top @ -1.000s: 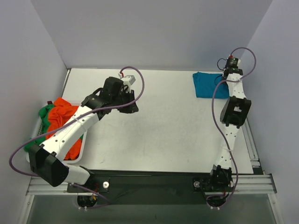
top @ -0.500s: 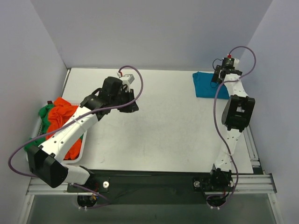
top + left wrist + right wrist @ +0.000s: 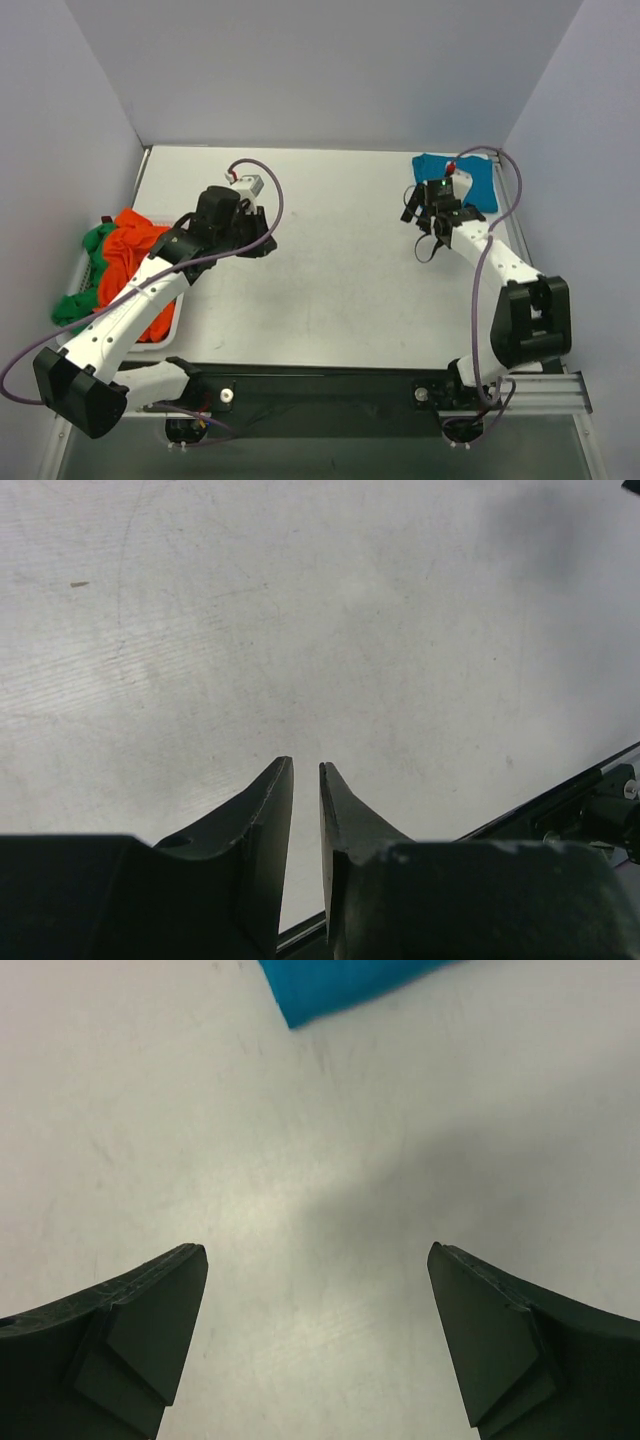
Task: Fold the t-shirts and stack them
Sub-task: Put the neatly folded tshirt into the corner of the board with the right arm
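The teal-blue t-shirt (image 3: 470,182) lies folded at the back right of the table; its corner (image 3: 340,985) shows at the top of the right wrist view. The orange t-shirt (image 3: 130,265) and the green t-shirt (image 3: 72,305) are bunched in the white basket (image 3: 175,318) at the left edge. My right gripper (image 3: 412,210) (image 3: 318,1250) hovers just left of the teal shirt, wide open over bare table. My left gripper (image 3: 262,240) (image 3: 305,765) is right of the basket, its fingers a narrow gap apart with nothing between them.
Grey walls close in the table on the left, back and right. A black rail (image 3: 590,790) runs along the near edge by the arm bases. A purple cable (image 3: 268,190) loops off the left wrist.
My right gripper let go and opened wide, then swung off the teal shirt's far side toward the table's middle. The left arm drew back to the left a little.
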Robot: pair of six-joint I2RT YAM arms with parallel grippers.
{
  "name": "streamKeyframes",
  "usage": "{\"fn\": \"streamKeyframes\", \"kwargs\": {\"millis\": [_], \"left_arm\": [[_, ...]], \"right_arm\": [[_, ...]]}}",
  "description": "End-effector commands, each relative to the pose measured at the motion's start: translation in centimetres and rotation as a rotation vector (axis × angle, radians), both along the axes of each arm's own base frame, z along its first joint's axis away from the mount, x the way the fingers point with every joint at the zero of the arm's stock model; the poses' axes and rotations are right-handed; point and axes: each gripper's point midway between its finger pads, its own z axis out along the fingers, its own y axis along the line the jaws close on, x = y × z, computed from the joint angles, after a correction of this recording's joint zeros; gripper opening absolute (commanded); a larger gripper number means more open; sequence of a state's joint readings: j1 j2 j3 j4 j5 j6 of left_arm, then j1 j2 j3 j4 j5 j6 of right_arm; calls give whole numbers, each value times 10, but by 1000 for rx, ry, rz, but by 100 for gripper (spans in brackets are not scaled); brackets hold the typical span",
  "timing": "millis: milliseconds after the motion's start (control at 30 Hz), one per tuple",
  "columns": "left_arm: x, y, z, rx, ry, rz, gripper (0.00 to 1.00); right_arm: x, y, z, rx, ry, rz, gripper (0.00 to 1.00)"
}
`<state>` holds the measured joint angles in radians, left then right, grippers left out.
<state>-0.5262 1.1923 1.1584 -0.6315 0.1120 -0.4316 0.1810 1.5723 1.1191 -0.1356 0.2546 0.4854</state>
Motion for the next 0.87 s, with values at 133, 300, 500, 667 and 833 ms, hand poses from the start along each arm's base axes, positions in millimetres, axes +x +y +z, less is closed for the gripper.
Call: {"fn": "streamKeyframes", "kwargs": {"millis": [133, 300, 500, 667, 833], "left_arm": [[-6, 20, 9, -3, -101, 40, 29], [-17, 31, -13, 18, -89, 65, 29], [-28, 34, -23, -12, -80, 81, 29], [-31, 39, -27, 4, -75, 91, 29], [-34, 41, -24, 5, -81, 89, 29]], "right_arm": [[-85, 59, -1, 299, -66, 169, 100], [-133, 64, 7, 282, -57, 291, 100], [-158, 53, 14, 250, -81, 312, 100], [-162, 48, 14, 235, -85, 298, 100], [-162, 52, 14, 251, -73, 307, 100]]}}
